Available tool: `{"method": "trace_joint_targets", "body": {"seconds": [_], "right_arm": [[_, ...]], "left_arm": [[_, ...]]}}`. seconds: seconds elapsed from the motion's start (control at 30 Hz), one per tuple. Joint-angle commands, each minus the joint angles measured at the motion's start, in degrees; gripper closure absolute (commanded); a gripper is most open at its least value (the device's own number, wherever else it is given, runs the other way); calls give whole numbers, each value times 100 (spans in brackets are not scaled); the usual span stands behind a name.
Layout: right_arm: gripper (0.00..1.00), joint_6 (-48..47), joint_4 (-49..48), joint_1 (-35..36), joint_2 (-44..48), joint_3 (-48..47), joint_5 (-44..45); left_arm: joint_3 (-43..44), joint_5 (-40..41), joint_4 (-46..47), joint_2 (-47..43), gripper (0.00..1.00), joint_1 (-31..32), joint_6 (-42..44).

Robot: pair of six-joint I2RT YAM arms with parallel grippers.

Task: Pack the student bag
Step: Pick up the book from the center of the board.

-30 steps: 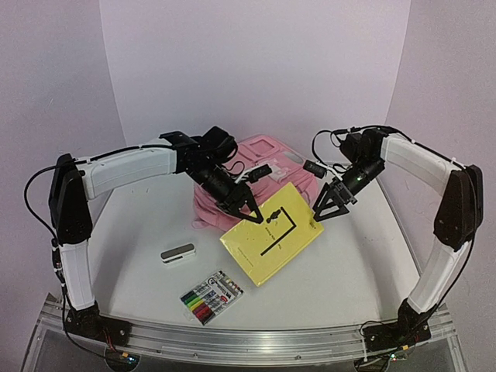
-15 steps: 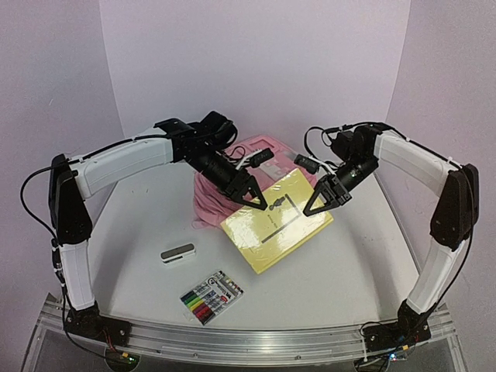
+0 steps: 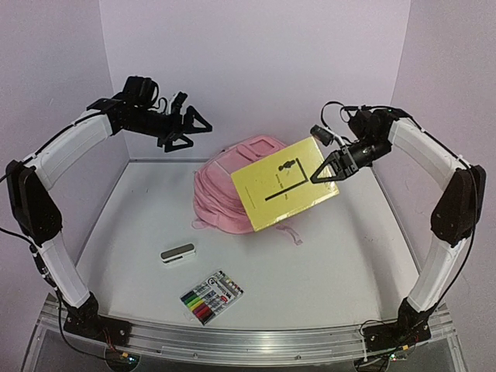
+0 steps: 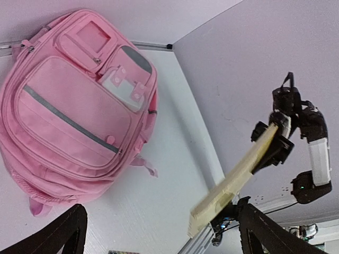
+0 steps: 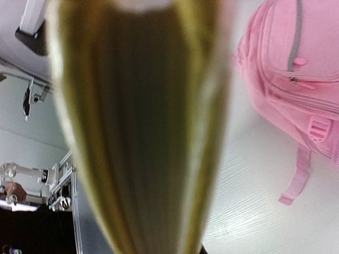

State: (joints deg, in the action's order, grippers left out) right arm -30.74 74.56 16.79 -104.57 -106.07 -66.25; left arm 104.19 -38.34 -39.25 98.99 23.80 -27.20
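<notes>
We are starting with the student bag [image 3: 226,195], the biggest thing here. It is lying flat on its back at the far middle of the table [image 3: 349,256], front pockets facing up and straps trailing toward us. From the left wrist view its zips look closed, so we are judging that nothing can go in until a compartment is opened.

Next is the yellow notebook [image 3: 283,184], hanging in the air over the bag's right side, tilted, cover toward the overhead camera. The right gripper [image 3: 324,172] is pinching it by its upper right edge, fingers pressed onto the cover from both sides. We are reading this as a carry pose: the book is being held clear of the fabric while the bag is made ready.

The left gripper [image 3: 188,130] is hovering high near the back left wall, well apart from the bag, its fingers spread wide and holding nothing. We are guessing it is raised there to stay out of the notebook's way, and it is the free one for the zip.

Nearer us, the pack of coloured markers [image 3: 211,296] and a small white and dark block [image 3: 178,253] are lying apart on the table, probably waiting to be packed.

The tabletop is white and faintly grained, edged by a metal rail; plain pale lilac walls are closing it in on three sides.
</notes>
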Motion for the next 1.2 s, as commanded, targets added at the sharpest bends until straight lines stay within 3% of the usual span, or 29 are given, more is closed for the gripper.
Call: {"method": "trace_joint_targets", "body": {"seconds": [0.0, 0.13, 0.33, 0.5, 0.73, 0.8, 0.87, 0.93, 1.07, 1.17], "right_arm": [[100, 2296, -1916, -236, 130, -354, -862], [100, 3792, -3244, -233, 104, -399, -1083], [100, 4111, -3465, -88, 16, -645, -1345], [100, 4128, -3484, 45, 53, -646, -1360], [100, 4071, -3485, 168, 91, -502, -1463], [98, 4024, -3487, 173, 78, -394, -1365], [86, 3959, -3482, 175, 37, -354, -1129], [76, 3819, -3470, 170, 5, -389, -484], [29, 3238, -3429, 174, -81, -495, 1558], [19, 2637, -3455, 166, -323, -646, 2622]], "left_arm": [[-678, -1267, 1510, -307, 1, 157, -1087], [-1239, -1311, 2363, -524, 2, 456, -1330], [-1373, -1236, 2608, -420, 8, 752, -1459], [-1317, -1373, 3021, -228, 19, 891, -1716], [-1599, -1489, 4057, -146, 50, 923, -2428], [-1743, -1443, 4367, -206, 66, 891, -2593], [-1947, -1408, 4655, -264, 85, 811, -2881], [-2125, -1302, 4905, -359, 97, 720, -3135], [-2260, -868, 4648, -579, 100, 552, -3135], [-2395, -338, 4481, -789, 100, 384, -3135]]}}
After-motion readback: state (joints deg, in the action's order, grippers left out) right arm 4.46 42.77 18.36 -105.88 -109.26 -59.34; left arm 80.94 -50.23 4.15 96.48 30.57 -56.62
